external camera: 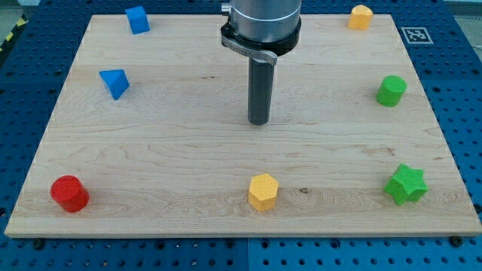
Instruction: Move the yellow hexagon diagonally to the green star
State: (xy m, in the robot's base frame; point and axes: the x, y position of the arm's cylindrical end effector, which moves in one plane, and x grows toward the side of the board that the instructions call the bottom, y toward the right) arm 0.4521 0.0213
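The yellow hexagon [263, 191] lies near the view's bottom edge of the wooden board [173, 158], at the middle. The green star [407, 184] lies at the view's bottom right, level with the hexagon and well apart from it. My tip [259, 122] stands on the board near its centre, above the hexagon in the view and a good gap from it. It touches no block.
A green cylinder [392, 90] is at the right side. A second yellow block [361, 16] is at the top right. A blue cube [138, 19] is at the top left, a blue triangular block [115, 82] below it. A red cylinder [69, 193] is at the bottom left.
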